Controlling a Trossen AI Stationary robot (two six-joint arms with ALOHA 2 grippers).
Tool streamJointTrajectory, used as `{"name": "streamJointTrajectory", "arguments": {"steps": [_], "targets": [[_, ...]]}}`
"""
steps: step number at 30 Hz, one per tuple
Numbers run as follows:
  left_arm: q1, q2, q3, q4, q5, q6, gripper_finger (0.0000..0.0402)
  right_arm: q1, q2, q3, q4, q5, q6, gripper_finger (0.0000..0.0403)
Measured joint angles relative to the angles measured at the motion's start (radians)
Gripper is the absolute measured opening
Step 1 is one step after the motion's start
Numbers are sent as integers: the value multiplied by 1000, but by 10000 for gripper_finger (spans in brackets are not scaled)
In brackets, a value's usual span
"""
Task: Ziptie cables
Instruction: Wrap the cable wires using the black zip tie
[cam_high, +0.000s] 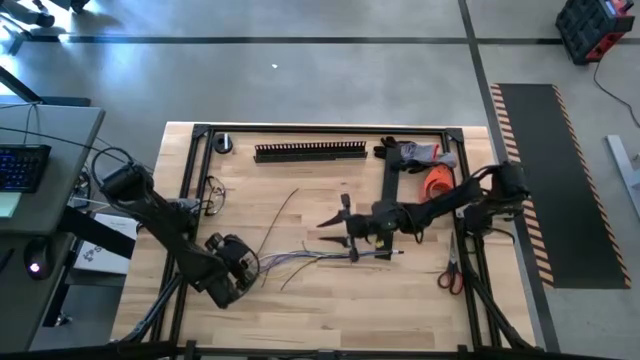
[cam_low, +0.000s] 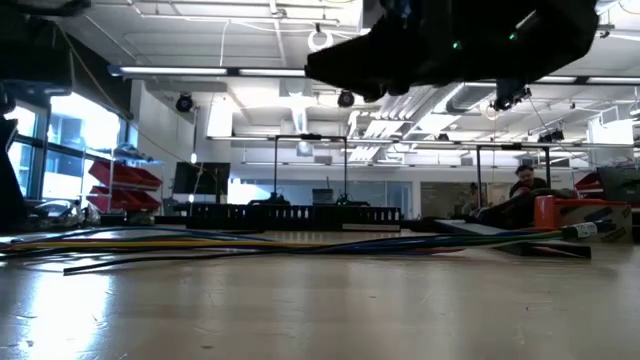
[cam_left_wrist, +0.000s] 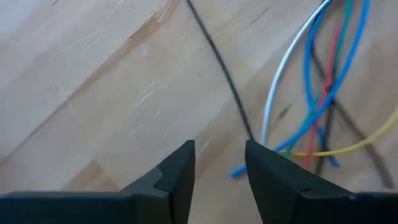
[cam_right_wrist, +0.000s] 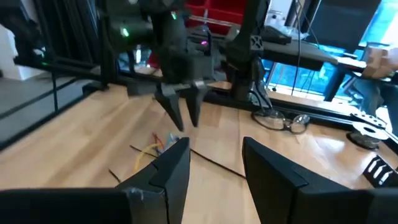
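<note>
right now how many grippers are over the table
2. The left gripper is by the cables' loose ends on the table's left; the right gripper is near the table's middle, above the same cables.

Loose multicoloured cables (cam_high: 310, 258) lie flat, ends splayed, mid-table.

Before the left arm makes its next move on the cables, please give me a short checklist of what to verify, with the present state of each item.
1. Left gripper above the cable ends: ok, it hangs over the frayed tips of the cables.
2. Left gripper free of load: ok, the wood shows between its fingers, nothing held.
3. Cables gathered in one bundle: not ok, the ends fan apart on the table.
4. Right gripper holding the cables: no; nothing shows between its fingers in its wrist view.
5. Ziptie on the cables: cannot tell, none is plainly visible.
6. Scissors out of the way: ok, at the table's right edge.
</note>
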Motion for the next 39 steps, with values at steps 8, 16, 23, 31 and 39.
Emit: {"name": "streamJointTrajectory", "arguments": {"steps": [8, 16, 23, 31, 39], "targets": [[2, 13, 0, 16, -41, 56, 81, 133, 0, 15, 27, 199, 14, 128], [37, 13, -1, 98, 13, 194, 78, 172, 0, 49, 22, 242, 40, 128], [85, 1, -130, 260, 52, 239, 115, 200, 0, 76, -12, 255, 47, 128], [87, 1, -158, 318, 55, 208, 64, 209, -1, 83, -43, 278, 46, 128], [108, -8, -157, 325, 90, 158, 4, 206, -1, 83, -46, 278, 47, 128]]}}
